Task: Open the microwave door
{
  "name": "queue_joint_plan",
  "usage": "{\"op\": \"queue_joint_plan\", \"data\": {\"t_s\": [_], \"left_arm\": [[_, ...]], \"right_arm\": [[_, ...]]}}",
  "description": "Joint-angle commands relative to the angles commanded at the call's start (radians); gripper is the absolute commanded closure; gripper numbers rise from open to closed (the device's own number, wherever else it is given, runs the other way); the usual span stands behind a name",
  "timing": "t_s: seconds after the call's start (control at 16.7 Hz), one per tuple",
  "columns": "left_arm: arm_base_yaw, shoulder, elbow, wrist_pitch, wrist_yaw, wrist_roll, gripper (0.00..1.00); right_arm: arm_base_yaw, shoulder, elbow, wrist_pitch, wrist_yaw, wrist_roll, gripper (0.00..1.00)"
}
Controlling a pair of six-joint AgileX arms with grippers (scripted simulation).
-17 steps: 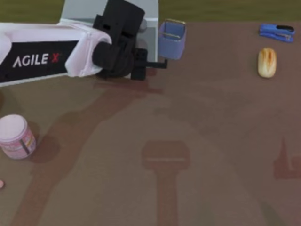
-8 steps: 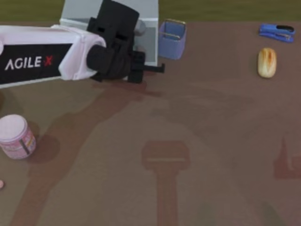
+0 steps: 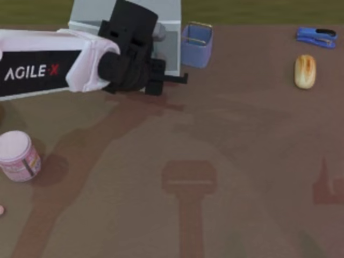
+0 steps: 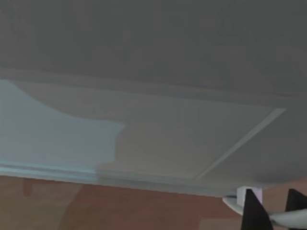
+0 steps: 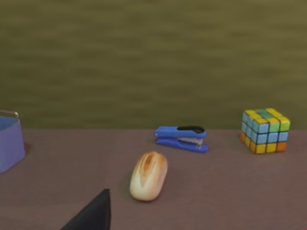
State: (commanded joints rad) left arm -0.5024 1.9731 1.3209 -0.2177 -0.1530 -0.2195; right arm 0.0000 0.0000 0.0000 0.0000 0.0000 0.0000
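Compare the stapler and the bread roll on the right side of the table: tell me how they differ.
Colour: the stapler is blue with a black top strip; the bread roll is golden-tan with a browner streak.
Shape: the stapler is a flat wedge with hard edges; the roll is a rounded oval.
Pose: in the top view the stapler lies crosswise, the roll lengthwise.
Place: the stapler sits nearer the far edge.
Both lie untouched, apart from each other, far from the left gripper.

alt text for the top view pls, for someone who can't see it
Seen from above, the left arm reaches across the brown table with its left pincer at the front of the silver-grey microwave at the far edge. A blue-purple bin sits just right of the microwave, a pink jar at near left, and a blue stapler and bread roll at far right.
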Motion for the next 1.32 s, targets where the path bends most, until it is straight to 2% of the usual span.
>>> {"op": "queue_joint_plan", "data": {"t_s": [1.02, 1.32], "left_arm": [[0.000, 0.000, 0.000, 0.000, 0.000, 0.000, 1.00], [0.003, -0.016, -0.023, 0.010, 0.026, 0.024, 1.00]], "right_arm": [[0.000, 0.000, 0.000, 0.000, 0.000, 0.000, 0.00], [0.000, 0.000, 0.000, 0.000, 0.000, 0.000, 0.00]]}}
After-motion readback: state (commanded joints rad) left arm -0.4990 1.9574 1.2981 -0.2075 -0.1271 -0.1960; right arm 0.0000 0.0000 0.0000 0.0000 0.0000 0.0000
